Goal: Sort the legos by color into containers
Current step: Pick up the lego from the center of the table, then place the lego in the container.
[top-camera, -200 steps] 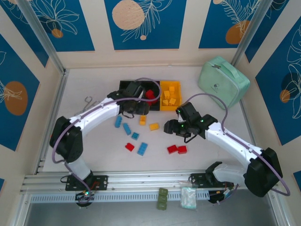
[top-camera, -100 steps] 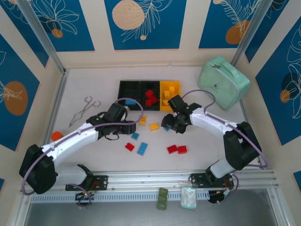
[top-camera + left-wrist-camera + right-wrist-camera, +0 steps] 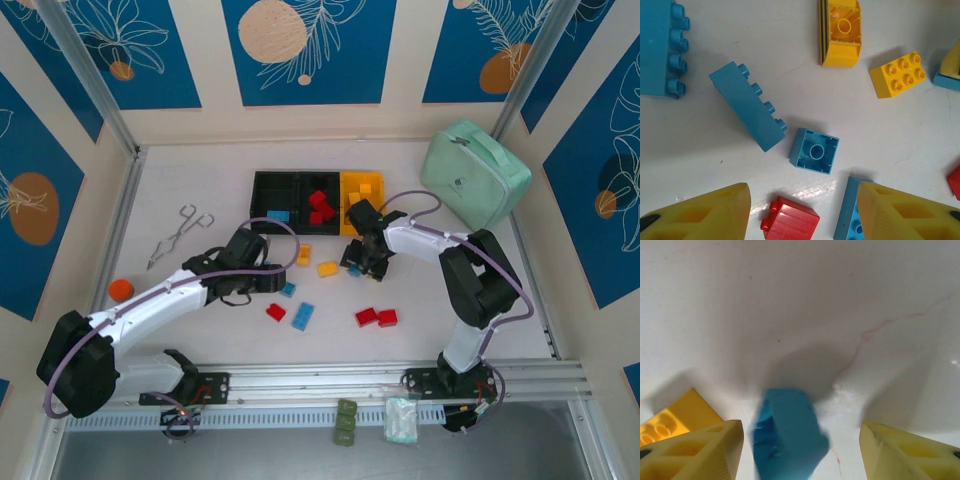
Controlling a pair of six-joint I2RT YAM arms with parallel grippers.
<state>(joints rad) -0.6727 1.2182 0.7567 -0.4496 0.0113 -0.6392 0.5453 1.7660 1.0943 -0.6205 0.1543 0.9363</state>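
Three joined containers (image 3: pixel 262 183) stand at the back: the left black one holds a blue lego (image 3: pixel 277 216), the middle black one red legos (image 3: pixel 320 205), the yellow one yellow legos (image 3: pixel 362 192). Loose legos lie in front. My left gripper (image 3: pixel 270 276) (image 3: pixel 802 202) is open low over a red lego (image 3: pixel 790 221), with a small upturned blue lego (image 3: pixel 814 150) and a long blue lego (image 3: pixel 747 106) just ahead. My right gripper (image 3: pixel 358 262) (image 3: pixel 800 450) is open around a blurred blue lego (image 3: pixel 787 432) on the table, and a yellow lego (image 3: pixel 670 420) lies at its left.
A mint-green zip case (image 3: pixel 475 170) sits at the back right. Metal tongs (image 3: pixel 180 232) and an orange disc (image 3: pixel 121 290) lie at the left. Two red legos (image 3: pixel 376 317) lie right of centre. Olive bricks (image 3: pixel 346 420) and a small bag (image 3: pixel 402 420) rest on the front rail.
My left gripper has drawn back from the bins to the loose legos in front. My right gripper has come down to the blue lego below the yellow bin.
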